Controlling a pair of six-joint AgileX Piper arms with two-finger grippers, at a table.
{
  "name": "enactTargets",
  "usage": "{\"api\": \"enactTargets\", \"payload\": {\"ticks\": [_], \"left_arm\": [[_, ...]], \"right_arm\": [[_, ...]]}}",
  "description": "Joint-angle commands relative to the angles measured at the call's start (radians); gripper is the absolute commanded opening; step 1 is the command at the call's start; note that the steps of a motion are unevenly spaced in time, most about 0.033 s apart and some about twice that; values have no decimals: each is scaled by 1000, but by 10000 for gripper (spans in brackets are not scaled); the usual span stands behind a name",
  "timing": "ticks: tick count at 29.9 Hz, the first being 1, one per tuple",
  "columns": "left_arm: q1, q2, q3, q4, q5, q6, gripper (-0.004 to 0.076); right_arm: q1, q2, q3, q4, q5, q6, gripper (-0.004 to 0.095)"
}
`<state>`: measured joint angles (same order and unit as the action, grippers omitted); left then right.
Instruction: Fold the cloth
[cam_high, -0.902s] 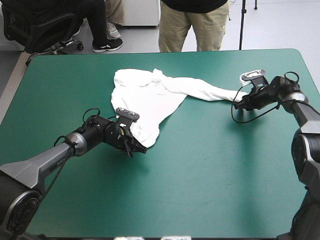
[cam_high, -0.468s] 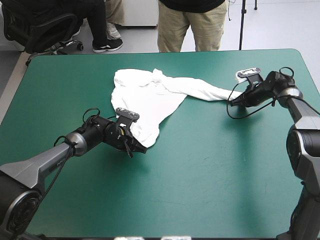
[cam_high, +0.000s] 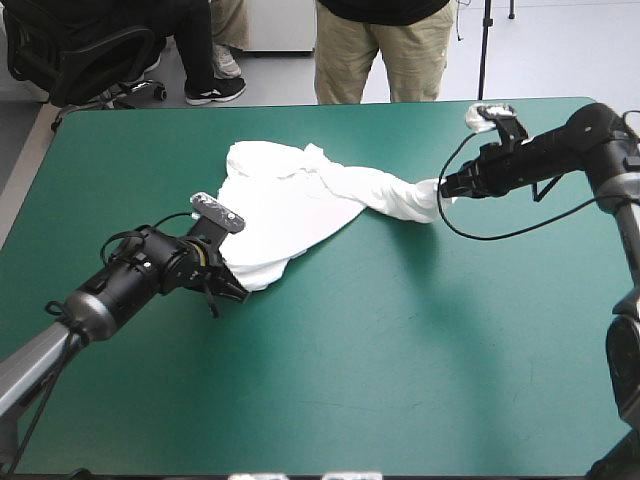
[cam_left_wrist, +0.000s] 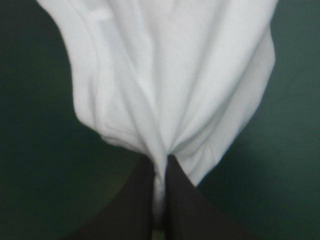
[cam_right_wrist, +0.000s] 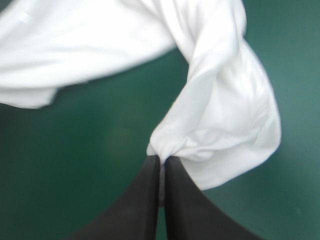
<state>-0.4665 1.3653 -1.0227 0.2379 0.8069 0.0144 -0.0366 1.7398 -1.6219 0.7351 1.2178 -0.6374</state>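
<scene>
Fingers first: the left fingers (cam_left_wrist: 137, 200) are all but closed, with a pinch of the white T-shirt (cam_high: 290, 195) squeezed between the tips. Cloth fans out ahead of them in pleats. The right fingers (cam_right_wrist: 140, 200) are likewise pressed together on a bunched end, and a twisted rope of cloth runs from the tips toward the main body.

Change since just before: the left fingers have drawn back toward the left, dragging the near corner along. The long point of cloth that reached toward the near side is now shorter and blunter. The right fingers have come in toward the middle and risen off the worktop (cam_high: 400, 350). The strand once stretched out to the right has gone slack and gathered into a thick lump at the tips.

Reading: both holds are kept. The shirt seems to be getting gathered and repositioned for spreading; no fold is laid yet.

T-shirt: it lies at the far middle of the teal-green worktop, crumpled, with the body heaped left of centre and one rolled length reaching right. Edges are uneven, and the collar and sleeves cannot be made out.
</scene>
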Motion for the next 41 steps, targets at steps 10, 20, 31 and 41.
{"api": "enactTargets", "payload": {"ticks": [10, 20, 31, 41], "left_arm": [[0, -202, -633, 219, 161, 32, -3], [0, -175, -1322, 247, 171, 188, -3], [0, -171, -1464, 271, 262, 211, -6], [0, -163, -1077, 437, 388, 67, -9]], "right_arm": [[-2, -307, -420, 198, 29, -34, -4], [-2, -372, -858, 19, -46, 100, -3], [-2, -450, -962, -312, 31, 280, -3], [-2, -471, -698, -335, 31, 301, -4]]}}
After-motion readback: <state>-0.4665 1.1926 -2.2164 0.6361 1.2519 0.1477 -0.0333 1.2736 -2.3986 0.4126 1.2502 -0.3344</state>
